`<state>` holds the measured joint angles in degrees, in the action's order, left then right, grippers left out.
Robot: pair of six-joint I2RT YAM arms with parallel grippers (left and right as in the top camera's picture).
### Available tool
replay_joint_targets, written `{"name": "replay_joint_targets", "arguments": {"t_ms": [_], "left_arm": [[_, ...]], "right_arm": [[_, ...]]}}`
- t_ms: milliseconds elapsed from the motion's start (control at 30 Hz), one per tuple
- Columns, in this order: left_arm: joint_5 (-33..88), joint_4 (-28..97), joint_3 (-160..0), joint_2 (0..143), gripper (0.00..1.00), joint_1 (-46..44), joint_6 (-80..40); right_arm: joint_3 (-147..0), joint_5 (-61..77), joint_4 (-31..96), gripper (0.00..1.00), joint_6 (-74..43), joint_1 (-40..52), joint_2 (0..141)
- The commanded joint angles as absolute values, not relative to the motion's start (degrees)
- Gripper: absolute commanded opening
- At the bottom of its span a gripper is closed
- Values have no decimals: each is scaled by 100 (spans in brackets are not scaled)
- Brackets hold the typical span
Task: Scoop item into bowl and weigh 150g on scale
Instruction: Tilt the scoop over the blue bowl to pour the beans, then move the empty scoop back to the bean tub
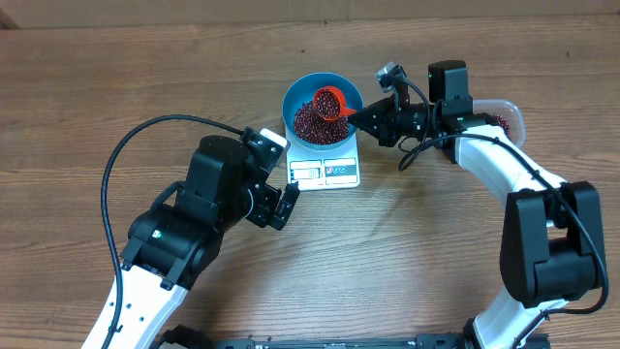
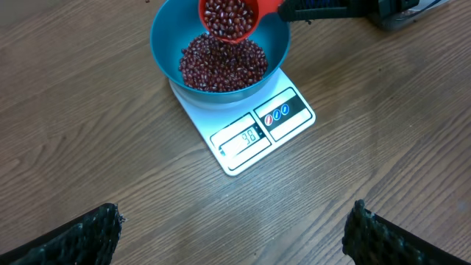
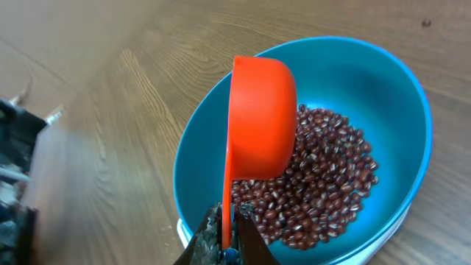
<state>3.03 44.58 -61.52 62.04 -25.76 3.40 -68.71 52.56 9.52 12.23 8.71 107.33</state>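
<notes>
Above bowl (image 2: 163, 40), right tool (image 3: 227, 234) clamps scoop (image 3: 261, 118), its beans (image 2: 228, 16) hidden from right wrist; left tool (image 2: 229, 234) open.

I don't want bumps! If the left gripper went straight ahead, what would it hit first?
Probably the scale, at its display edge; the left gripper could meet bare table first.

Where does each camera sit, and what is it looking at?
Overhead: above the wooden table, looking straight down; left gripper and right gripper both show.
Left wrist: behind the open left gripper, facing the flat white scale; two black fingertips show.
Right wrist: behind the shut right gripper, looking along the orange-red plastic scoop it holds, above small dark red-brown beans.
Shared: all three see the round blue bowl.
</notes>
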Motion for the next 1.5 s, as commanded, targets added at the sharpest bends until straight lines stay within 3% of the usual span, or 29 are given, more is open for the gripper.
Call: {"name": "replay_joint_targets", "arguments": {"t_ms": [0, 200, 700, 1033, 1300, 1467], "left_arm": [[366, 4438, -6198, 6139, 100, -2552, 429], [366, 4438, -6198, 6139, 100, -2552, 429], [366, 4438, -6198, 6139, 100, -2552, 429], [366, 4438, -6198, 6139, 100, -2552, 429], [366, 4438, -6198, 6139, 100, -2552, 429], [366, 4438, -6198, 6139, 99, -2552, 429]], "right_arm": [[-6862, 5251, 904, 4, 2040, 899, 10739], [-6862, 5251, 727, 4, 3020, 899, 10739], [-6862, 5183, 235, 4, 4097, 899, 10739], [-6864, 4609, -60, 4, 4093, 893, 10739], [-6875, 4609, -38, 4, 3435, 893, 10737], [-6875, 4606, -12, 4, 4296, 888, 10737]]}}
